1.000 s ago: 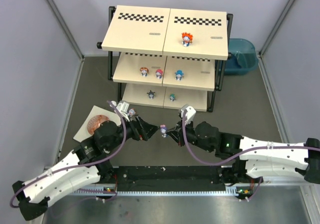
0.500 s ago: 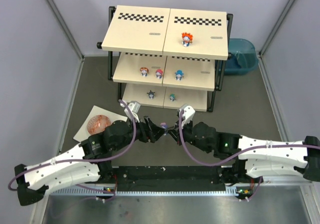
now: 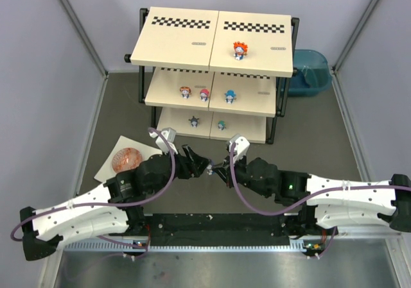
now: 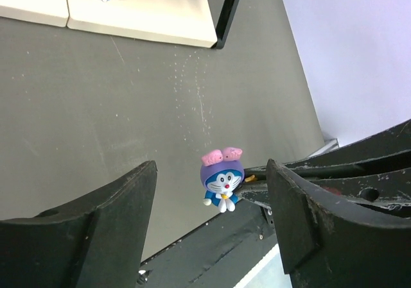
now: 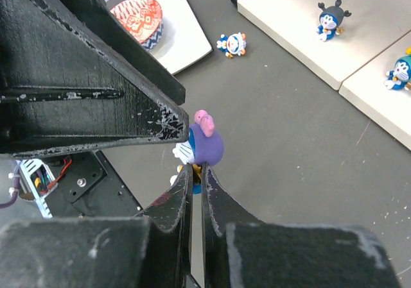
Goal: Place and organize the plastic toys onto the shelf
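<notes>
My right gripper (image 3: pixel 215 170) is shut on a purple-headed toy (image 3: pixel 209 168) with pink ears and holds it by its side, above the floor (image 5: pixel 207 145). My left gripper (image 3: pixel 203 165) is open, and its two fingers stand either side of that toy (image 4: pixel 221 184) without touching it. The shelf (image 3: pixel 186 41) stands behind. It carries an orange-headed toy (image 3: pixel 240 50) on top, three toys (image 3: pixel 204 95) on the middle tier and two (image 3: pixel 193 120) on the bottom tier. Another toy (image 5: pixel 231 44) lies on the floor by the white sheet.
An orange-pink bowl stands on a white sheet at the left, beside my left arm. A blue tub (image 3: pixel 310 70) stands right of the shelf. Grey walls close in both sides.
My left gripper has moved right, and its open fingers now straddle the purple-headed toy. My right gripper has held the toy almost still.
</notes>
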`<action>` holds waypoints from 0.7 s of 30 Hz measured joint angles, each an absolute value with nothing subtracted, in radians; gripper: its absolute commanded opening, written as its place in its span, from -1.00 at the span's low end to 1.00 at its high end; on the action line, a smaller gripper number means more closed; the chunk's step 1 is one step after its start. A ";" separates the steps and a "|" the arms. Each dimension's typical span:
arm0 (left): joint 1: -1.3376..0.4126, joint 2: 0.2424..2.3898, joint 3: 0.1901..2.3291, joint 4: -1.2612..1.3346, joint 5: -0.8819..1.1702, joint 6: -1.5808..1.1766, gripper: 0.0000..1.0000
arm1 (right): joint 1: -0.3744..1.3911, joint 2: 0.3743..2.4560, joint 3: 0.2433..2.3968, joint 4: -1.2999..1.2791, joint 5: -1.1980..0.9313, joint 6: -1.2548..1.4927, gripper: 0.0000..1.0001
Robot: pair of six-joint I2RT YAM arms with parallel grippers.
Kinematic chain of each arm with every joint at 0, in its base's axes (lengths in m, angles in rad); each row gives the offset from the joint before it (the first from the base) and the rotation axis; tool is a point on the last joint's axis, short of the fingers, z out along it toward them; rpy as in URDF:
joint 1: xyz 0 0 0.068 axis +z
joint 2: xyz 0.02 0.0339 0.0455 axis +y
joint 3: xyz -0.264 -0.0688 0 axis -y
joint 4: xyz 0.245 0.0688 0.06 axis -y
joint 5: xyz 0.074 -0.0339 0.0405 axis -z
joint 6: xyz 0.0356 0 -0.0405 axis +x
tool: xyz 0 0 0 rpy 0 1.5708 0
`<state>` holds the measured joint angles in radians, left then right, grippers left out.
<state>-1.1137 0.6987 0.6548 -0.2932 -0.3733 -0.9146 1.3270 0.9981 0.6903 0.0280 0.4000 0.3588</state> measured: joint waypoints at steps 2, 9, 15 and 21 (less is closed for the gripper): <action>-1.114 0.703 0.661 -0.293 -0.383 -0.918 0.45 | 1.327 0.998 0.690 0.028 0.400 0.359 -1.00; -1.114 0.739 0.673 -0.292 -0.382 -0.922 0.35 | 1.327 0.998 0.690 0.028 0.404 0.358 -1.00; -1.115 0.749 0.673 -0.292 -0.382 -0.923 0.32 | 1.327 0.998 0.690 0.028 0.408 0.358 -1.00; -1.116 0.758 0.673 -0.291 -0.377 -0.922 0.30 | 1.327 0.998 0.690 0.028 0.408 0.357 -1.00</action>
<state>-1.1164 0.7582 0.6731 -0.2909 -0.3775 -0.9222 1.3270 0.9981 0.6903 0.0280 0.4080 0.3573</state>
